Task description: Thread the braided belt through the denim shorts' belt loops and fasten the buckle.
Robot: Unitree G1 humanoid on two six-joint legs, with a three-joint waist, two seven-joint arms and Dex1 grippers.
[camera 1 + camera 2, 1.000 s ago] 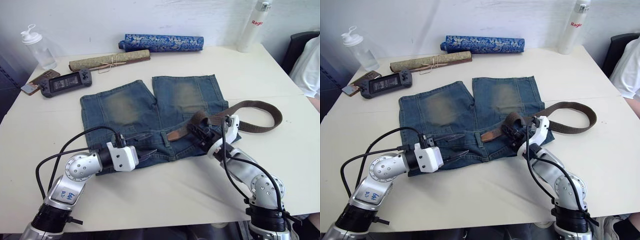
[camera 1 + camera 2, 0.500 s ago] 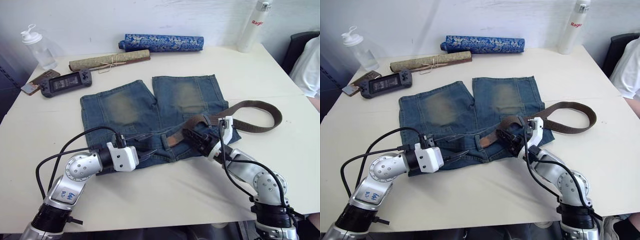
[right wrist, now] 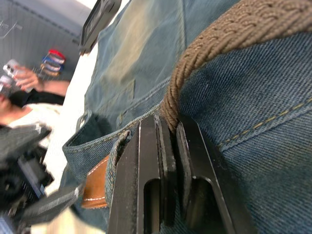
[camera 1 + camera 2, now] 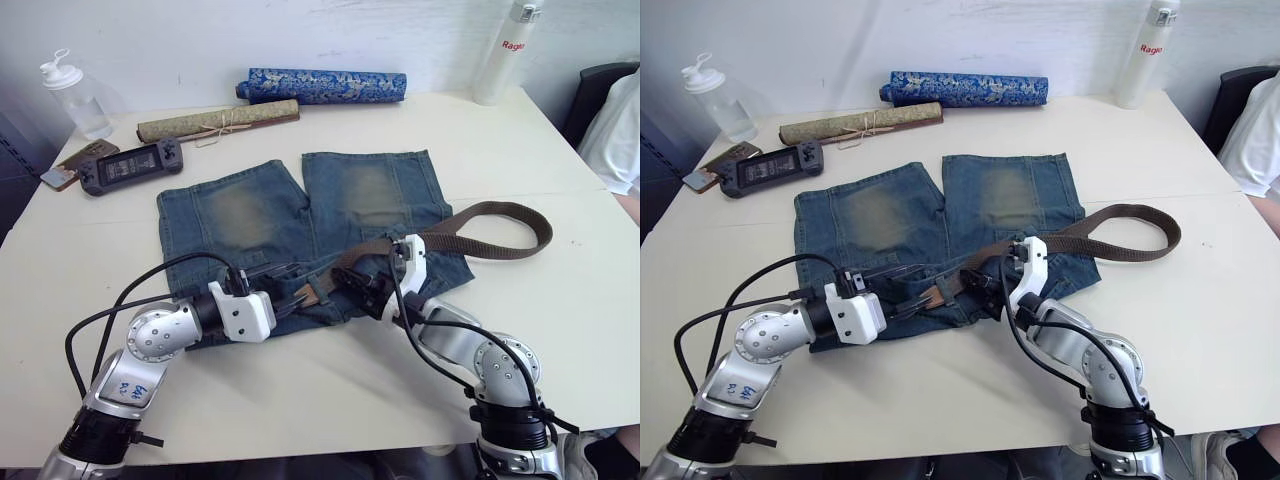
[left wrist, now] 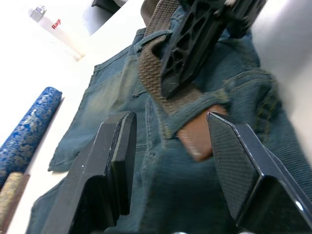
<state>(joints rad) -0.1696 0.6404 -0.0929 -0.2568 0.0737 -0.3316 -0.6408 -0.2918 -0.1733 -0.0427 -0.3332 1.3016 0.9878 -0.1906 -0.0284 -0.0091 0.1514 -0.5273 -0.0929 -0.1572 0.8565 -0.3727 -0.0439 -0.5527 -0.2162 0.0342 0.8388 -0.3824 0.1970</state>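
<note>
The denim shorts (image 4: pixel 250 215) lie flat with the waistband nearest me. The braided belt (image 4: pixel 500 212) curls on the table at the right and runs left along the waistband. My right gripper (image 4: pixel 352 282) is shut on the strap (image 3: pixel 168 109) just behind its reddish-brown leather tip (image 5: pixel 197 141). The tip pokes out from under a belt loop (image 5: pixel 192 111). My left gripper (image 4: pixel 298 287) is open, with one finger on each side of the tip (image 5: pixel 170 119). The buckle is hidden.
A blue patterned roll (image 4: pixel 325 85) and a tan rolled mat (image 4: pixel 220 120) lie behind the shorts. A game controller (image 4: pixel 130 165) and a clear bottle (image 4: pixel 70 95) are at back left, a white bottle (image 4: pixel 508 45) at back right. A person in white (image 4: pixel 618 130) sits at the right edge.
My right gripper has slid left along the waistband, carrying the belt. The leather tip has come through to lie between the left gripper's open fingers. The belt's curl has shifted left.
</note>
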